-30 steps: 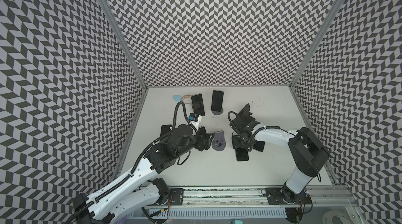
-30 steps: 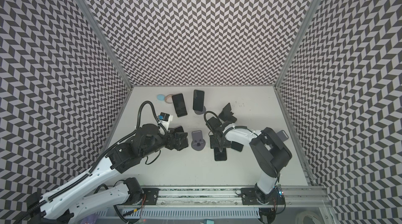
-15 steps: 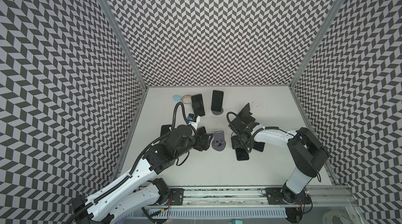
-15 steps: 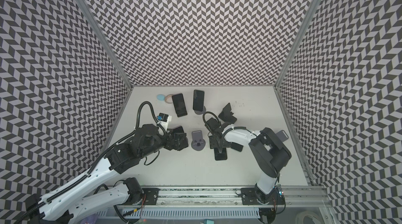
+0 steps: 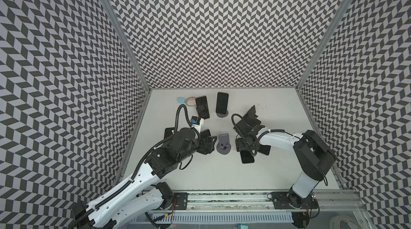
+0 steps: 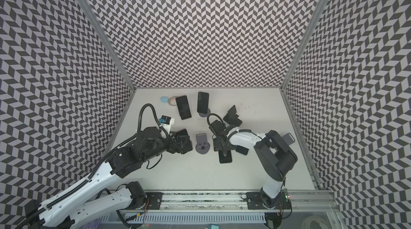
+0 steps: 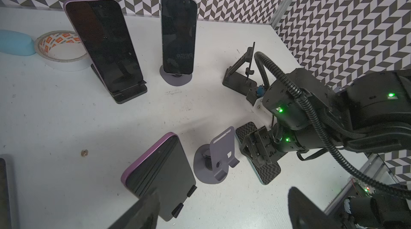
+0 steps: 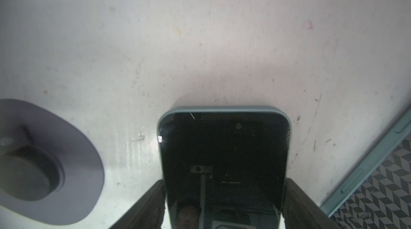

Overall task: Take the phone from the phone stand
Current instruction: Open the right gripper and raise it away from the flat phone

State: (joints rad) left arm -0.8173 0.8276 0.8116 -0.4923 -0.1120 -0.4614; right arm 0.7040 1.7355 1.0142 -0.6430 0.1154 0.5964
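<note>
Releasing cleanly matters now: the teal-cased phone (image 8: 223,150) lies flat on the table (image 8: 200,38) beside the empty grey stand (image 5: 223,144). The right gripper (image 8: 224,185) straddles it, possibly pinching, I cannot tell; spread fully, then lift straight.

Visible count: at least five phones (image 7: 178,32), at least five stands (image 7: 219,152), one tape roll (image 7: 64,64), one blue object (image 7: 15,42).

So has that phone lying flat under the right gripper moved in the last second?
No. The phone lies where it did, just right of the empty grey stand, at the same angle, in both top views.
</note>
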